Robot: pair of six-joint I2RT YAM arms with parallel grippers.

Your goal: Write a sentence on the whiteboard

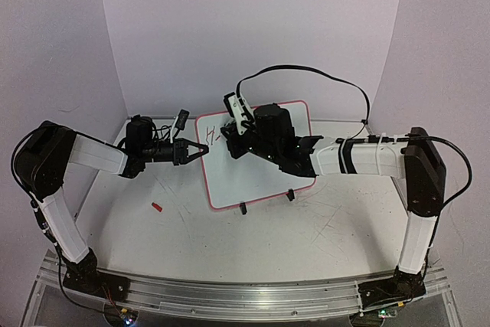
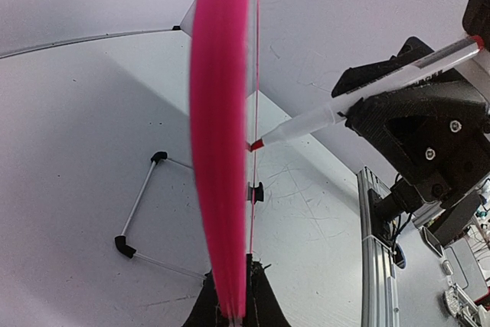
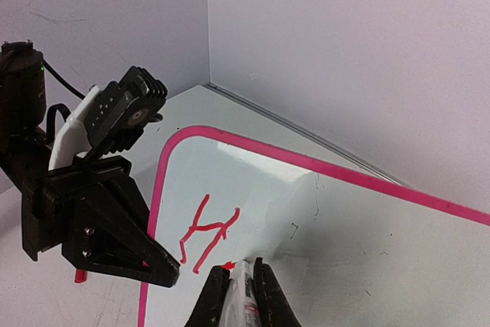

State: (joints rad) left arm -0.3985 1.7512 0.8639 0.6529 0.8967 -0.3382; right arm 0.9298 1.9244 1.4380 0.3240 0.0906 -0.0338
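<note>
A: Whiteboard [image 1: 256, 166], centre of frame, propped on two black feet [image 1: 243, 208]. Probably light, stiff, slick and tippy; best steadied by the rim.

B: Agreed. Left gripper [image 1: 203, 150] clamped on its left edge. Right gripper [image 3: 240, 281] closed round one marker [image 2: 306, 123], tip at board. One board, one red letter [image 3: 205, 239], a second begun.

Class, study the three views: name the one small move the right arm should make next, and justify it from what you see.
Probably shift the marker slightly right along the whiteboard and continue the second letter. Only a red H and the first short stroke of the next letter are written, the tip sits just beside it, the right pincer grips the marker, and the left pincer clamps the board's edge.
</note>
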